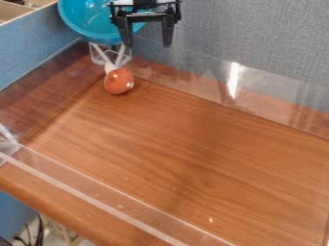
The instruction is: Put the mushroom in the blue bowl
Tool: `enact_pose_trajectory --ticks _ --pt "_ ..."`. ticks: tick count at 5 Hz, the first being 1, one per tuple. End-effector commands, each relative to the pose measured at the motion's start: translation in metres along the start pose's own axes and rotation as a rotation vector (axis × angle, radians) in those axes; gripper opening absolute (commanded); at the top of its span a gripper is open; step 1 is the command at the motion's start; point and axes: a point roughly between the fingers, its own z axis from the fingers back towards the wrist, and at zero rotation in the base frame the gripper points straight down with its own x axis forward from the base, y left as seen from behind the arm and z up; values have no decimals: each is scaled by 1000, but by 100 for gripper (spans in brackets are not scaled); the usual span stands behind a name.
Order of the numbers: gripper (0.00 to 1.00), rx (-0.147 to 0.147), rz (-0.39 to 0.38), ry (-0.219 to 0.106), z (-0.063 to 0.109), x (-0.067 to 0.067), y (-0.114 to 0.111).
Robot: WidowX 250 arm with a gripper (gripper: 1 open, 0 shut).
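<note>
The mushroom (118,82) lies on the counter (193,154) at far left, beneath the wide-open, empty end effector (144,36); being round, it may roll away (blue bowl (85,16) behind).
</note>
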Motion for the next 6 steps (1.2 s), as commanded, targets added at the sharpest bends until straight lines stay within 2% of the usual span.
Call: enact_pose_trajectory --ticks 1,4,6 --pt "100 -15 0 -62 21 4 -2" --pt "100 -21 18 -62 21 1 -1" --pt "100 -31 19 -76 30 -4 -1"
